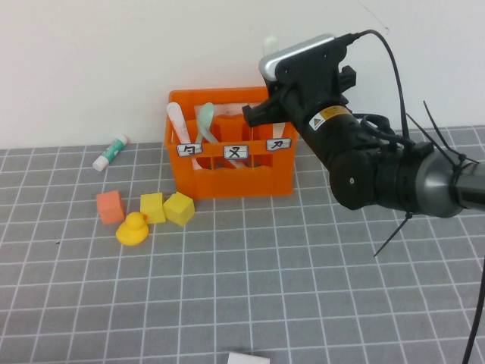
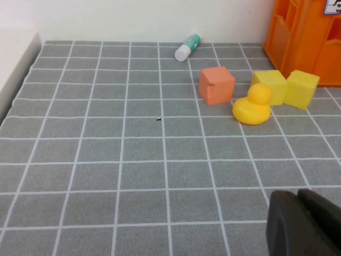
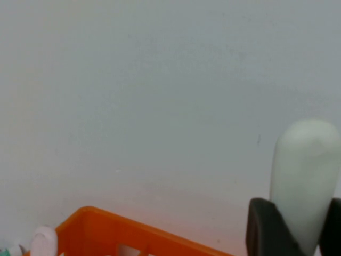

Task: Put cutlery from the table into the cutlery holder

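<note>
The orange cutlery holder (image 1: 235, 182) stands at the back of the grey gridded table (image 1: 288, 288), against the wall. A pale pink spoon (image 1: 177, 121) and a mint-green spoon (image 1: 204, 120) stand in its left compartments. My right gripper (image 1: 264, 112) hovers over the holder's right side. It is shut on a cream-white piece of cutlery (image 3: 305, 176), whose rounded end (image 1: 270, 44) sticks up. Its lower part is hidden behind the arm. In the right wrist view the holder's rim (image 3: 106, 221) lies below my right gripper (image 3: 303, 234). My left gripper (image 2: 297, 196) is shut and empty, well above the table.
Left of the holder lie a white-and-green tube (image 1: 111, 152), a small orange cube (image 1: 110, 206), two yellow blocks (image 1: 152, 207) (image 1: 179, 208) and a yellow duck (image 1: 133, 229). A white wall runs behind the table.
</note>
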`<action>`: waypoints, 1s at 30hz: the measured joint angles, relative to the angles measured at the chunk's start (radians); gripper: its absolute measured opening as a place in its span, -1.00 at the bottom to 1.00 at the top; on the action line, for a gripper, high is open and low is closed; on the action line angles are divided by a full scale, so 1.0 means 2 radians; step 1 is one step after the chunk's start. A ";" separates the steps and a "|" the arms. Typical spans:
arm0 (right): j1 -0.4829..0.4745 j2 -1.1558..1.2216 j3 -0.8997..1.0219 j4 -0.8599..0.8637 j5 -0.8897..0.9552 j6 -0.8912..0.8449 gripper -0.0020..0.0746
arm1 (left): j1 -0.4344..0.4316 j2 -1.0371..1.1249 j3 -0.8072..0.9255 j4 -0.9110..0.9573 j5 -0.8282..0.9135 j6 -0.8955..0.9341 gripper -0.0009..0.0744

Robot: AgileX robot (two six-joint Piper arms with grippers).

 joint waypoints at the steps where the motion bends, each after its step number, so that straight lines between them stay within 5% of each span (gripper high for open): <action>1: -0.001 0.000 0.000 0.000 0.004 -0.002 -0.45 | 0.000 0.000 0.000 0.000 0.000 0.000 -0.98; 11: -0.001 -0.004 0.000 0.000 0.057 -0.022 -0.18 | 0.000 0.000 0.000 0.000 0.000 0.000 -0.98; 20: -0.001 -0.087 0.008 -0.004 0.177 -0.009 -0.19 | 0.000 0.000 0.000 0.000 0.000 0.000 -0.98; 25: -0.001 -0.162 0.078 -0.016 0.202 0.059 -0.29 | 0.000 0.000 0.000 0.000 0.000 0.001 -0.98; 30: -0.001 -0.255 0.206 -0.021 0.134 0.121 -0.35 | 0.000 0.000 0.000 0.000 0.000 0.001 -0.98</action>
